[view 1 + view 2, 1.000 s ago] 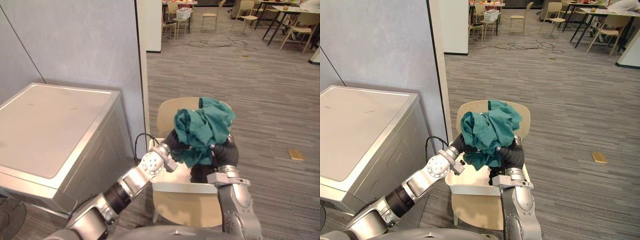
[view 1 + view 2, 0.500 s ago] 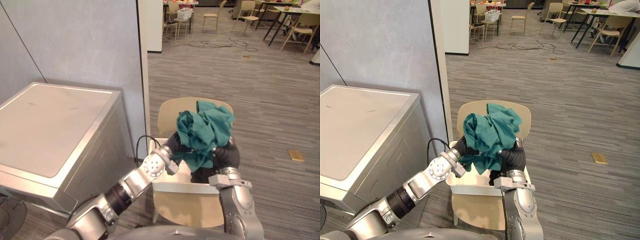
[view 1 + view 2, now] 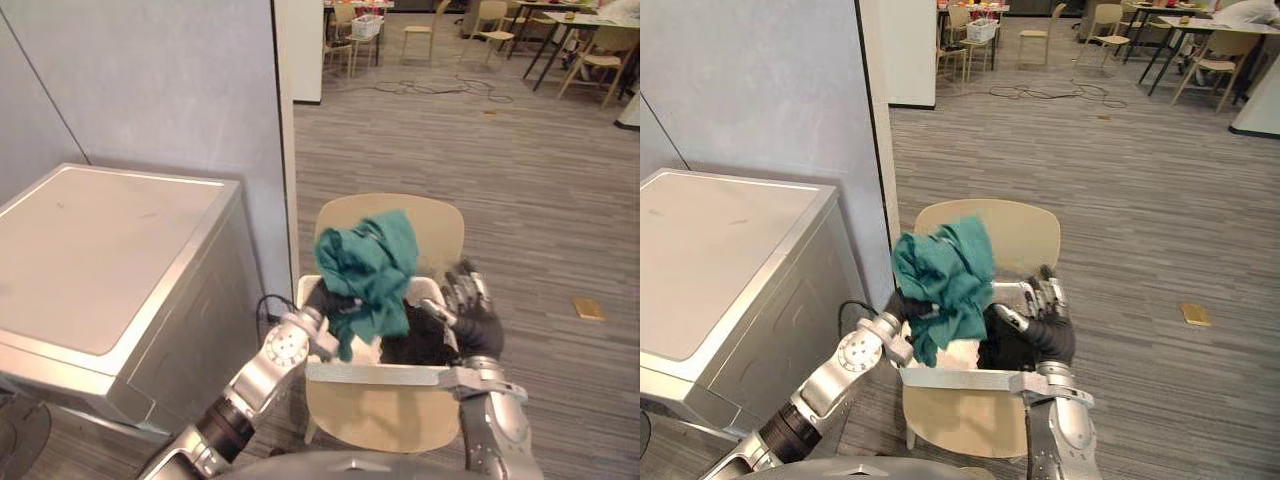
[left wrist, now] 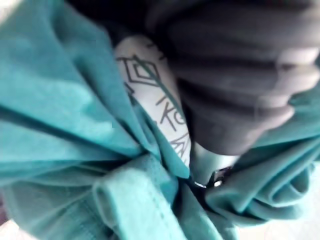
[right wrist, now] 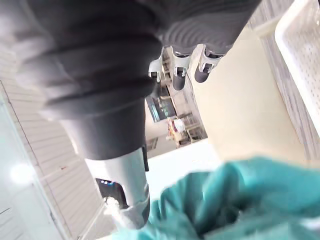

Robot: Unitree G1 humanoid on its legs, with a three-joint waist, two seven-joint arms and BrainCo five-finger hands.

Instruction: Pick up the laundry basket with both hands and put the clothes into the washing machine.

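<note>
- A teal cloth garment [image 3: 368, 268] is held up above a white plastic laundry basket [image 3: 375, 373], which rests on the seat of a beige moulded chair [image 3: 435, 225].
- The garment is carried by the left robot hand [image 3: 322, 300] alone. In the left wrist view its fingers are largely buried in bunched cloth, so a closed grip on the fabric is judged rather than plainly seen.
- The right robot hand [image 3: 470, 312] is seen just over the basket's right side with its fingers straight and spread, and nothing is held in it.
- A dark bundle of clothing [image 3: 415, 345] is left lying in the basket.
- A boxy silver-grey washing machine [image 3: 100, 260] stands to the left of the chair. Its flat top is seen, but no opening can be made out.
- The task is judged to be at an early-to-middle stage: one garment is lifted, nothing is in the machine yet, and the basket is not gripped by either hand.
- A pale patch [image 4: 157, 100] with dark line markings is seen against the teal cloth in the left wrist view. No wording can be made out, and no other labels are noticed.
</note>
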